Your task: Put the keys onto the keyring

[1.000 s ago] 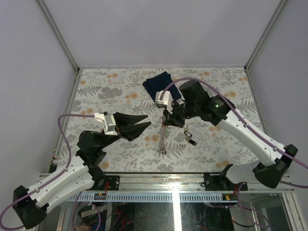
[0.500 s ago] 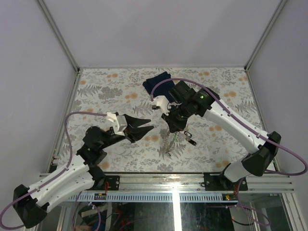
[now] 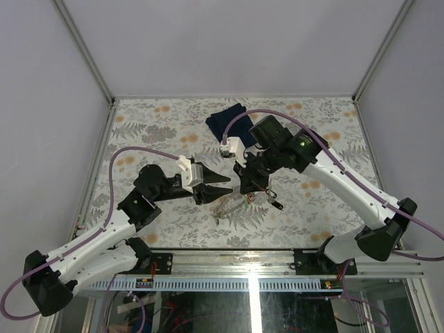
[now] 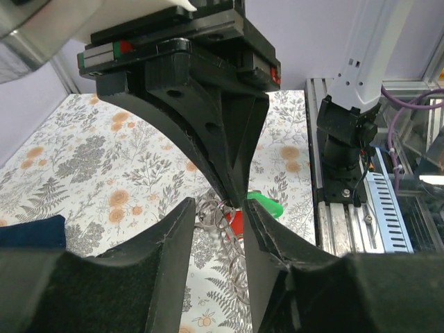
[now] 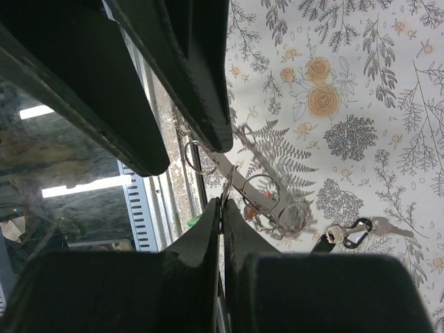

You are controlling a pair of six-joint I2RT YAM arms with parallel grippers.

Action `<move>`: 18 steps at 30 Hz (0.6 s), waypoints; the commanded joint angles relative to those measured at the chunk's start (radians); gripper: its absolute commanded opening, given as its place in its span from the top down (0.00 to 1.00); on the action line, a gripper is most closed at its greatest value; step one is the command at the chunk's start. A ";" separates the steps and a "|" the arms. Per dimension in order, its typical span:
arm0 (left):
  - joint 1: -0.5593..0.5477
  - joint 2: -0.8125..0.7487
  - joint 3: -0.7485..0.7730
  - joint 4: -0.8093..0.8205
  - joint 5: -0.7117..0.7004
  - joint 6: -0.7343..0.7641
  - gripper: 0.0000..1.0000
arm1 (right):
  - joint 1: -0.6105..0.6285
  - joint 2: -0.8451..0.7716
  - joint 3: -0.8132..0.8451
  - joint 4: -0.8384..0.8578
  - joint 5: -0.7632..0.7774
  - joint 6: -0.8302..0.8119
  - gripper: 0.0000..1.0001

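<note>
Right tool (image 3: 241,188), clamped on the keyring (image 3: 225,206); left tool (image 3: 226,189), narrowly parted, has drawn in close beside it.

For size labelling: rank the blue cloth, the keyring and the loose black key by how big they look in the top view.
1. blue cloth
2. keyring
3. black key, clearly the smallest

Tabletop (image 3: 152,128) has a pale floral print with grey ferns and orange blooms. Plain lilac-grey wall panels (image 3: 229,41) box it in on three sides, with silver metal posts (image 3: 83,48) running up from the back corners. Aluminium rail (image 3: 229,269) and slotted white cable duct (image 3: 208,284) run along the near edge, with a bright strip of light glare (image 3: 254,309) on the dark glass below.
</note>
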 commanded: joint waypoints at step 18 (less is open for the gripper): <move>-0.007 0.127 0.247 -0.410 0.160 0.256 0.65 | 0.010 -0.068 -0.007 0.071 -0.102 -0.035 1.00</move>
